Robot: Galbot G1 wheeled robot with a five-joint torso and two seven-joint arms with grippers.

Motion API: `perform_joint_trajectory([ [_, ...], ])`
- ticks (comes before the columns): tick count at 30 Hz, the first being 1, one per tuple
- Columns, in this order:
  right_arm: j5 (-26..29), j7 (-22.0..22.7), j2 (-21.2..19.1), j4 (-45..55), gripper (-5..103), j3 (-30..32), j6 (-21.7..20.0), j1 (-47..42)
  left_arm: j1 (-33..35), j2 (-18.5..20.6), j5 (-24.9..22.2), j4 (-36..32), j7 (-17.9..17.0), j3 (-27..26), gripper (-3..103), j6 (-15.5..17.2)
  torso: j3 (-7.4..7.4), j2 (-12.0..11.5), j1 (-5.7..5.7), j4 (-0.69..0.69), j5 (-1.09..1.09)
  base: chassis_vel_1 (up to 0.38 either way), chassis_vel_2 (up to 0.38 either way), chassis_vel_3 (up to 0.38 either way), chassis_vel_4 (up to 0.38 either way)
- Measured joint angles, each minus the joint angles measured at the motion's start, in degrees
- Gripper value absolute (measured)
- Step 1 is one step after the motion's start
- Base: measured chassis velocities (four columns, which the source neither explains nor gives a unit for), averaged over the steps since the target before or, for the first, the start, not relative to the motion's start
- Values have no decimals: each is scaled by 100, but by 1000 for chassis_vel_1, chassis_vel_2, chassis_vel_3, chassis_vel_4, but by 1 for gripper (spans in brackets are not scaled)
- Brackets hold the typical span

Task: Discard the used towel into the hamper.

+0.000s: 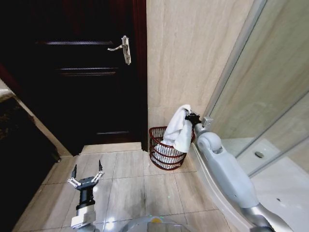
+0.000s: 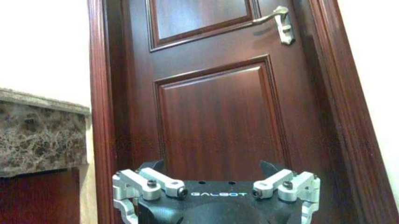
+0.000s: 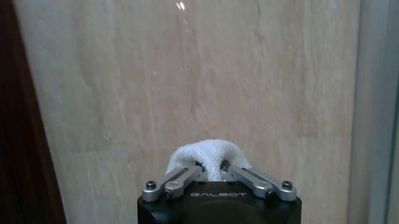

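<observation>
Above the hamper (image 1: 166,154), at its 1 o'clock, the towel (image 1: 179,129) is being gripped by the right pincer (image 1: 192,119); left pincer (image 1: 87,178) is being held spread, idle.

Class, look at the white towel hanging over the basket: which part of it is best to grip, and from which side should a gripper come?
Grip the bunched top fold of the towel, coming from the shower side, as the right gripper does, shut on it. The cloth hangs limp from that point, its lower end in the hamper. The wall stands close behind. The left gripper waits open, low near the door.
</observation>
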Motion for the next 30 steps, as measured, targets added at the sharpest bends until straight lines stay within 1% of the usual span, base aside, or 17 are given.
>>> perform_joint_trajectory([
  [1,182,113,-40,3,5,-23,-162,48,-1,0,-19,-8,1,-18,100,6,1,2,1,0,0,0,0,0,0],
  [2,182,113,-40,3,5,-23,-162,48,-1,0,-19,-8,1,-18,100,6,1,2,1,0,0,0,0,0,0],
  [5,776,489,-155,59,5,-97,-608,178,-9,16,-107,-31,3,-51,100,27,6,8,4,1,-1,0,0,0,0],
  [6,776,489,-155,59,5,-97,-608,178,-9,16,-107,-31,3,-51,100,27,6,8,4,1,-1,0,0,0,0],
  [7,1112,664,-204,96,5,-118,-851,247,-14,27,-124,-31,4,-59,100,29,7,11,4,0,0,0,0,0,0],
  [10,1954,933,-367,168,5,-185,-1594,449,-26,51,-168,-44,8,-95,100,31,11,19,6,0,-1,0,0,0,0],
  [11,1954,933,-367,168,5,-185,-1594,449,-26,51,-168,-44,8,-95,100,31,11,19,6,0,-1,0,0,0,0],
  [13,2419,1164,-406,94,5,-283,-1878,621,-34,88,-228,-60,11,-103,100,40,12,22,7,0,-1,0,0,0,0],
  [14,2521,1233,-384,-26,5,-324,-1943,704,-43,107,-245,-58,12,-108,100,43,14,24,8,0,-2,0,0,0,0],
  [18,2508,1300,-240,-340,5,-375,-1949,860,-52,118,-254,-28,15,-113,100,45,17,25,10,1,0,0,0,0,0],
  [20,2119,1252,-129,-463,5,-370,-1729,922,-51,115,-254,-24,18,-112,100,45,19,27,10,1,1,0,0,0,0],
  [21,2119,1252,-129,-463,5,-370,-1729,922,-51,115,-254,-24,18,-112,100,45,19,27,10,1,1,0,0,0,0],
  [22,1911,1204,-112,-462,5,-361,-1583,939,-51,114,-254,-22,19,-112,100,45,20,28,11,1,1,0,0,0,0],
  [23,1677,1157,-108,-397,5,-313,-1439,960,-54,115,-254,-11,21,-116,100,45,20,30,11,1,0,0,0,0,0],
  [24,1598,1140,-116,-238,5,-238,-1366,990,-63,117,-254,12,22,-123,100,45,20,30,11,1,1,0,0,0,0],
  [28,1717,1200,-147,159,5,-84,-1307,1103,-78,112,-245,69,23,-123,100,45,21,33,11,0,-2,0,0,0,0],
  [30,1789,1250,-188,407,5,-45,-1160,1352,-81,86,-209,122,24,-93,100,38,22,34,11,0,-1,0,0,0,0],
])
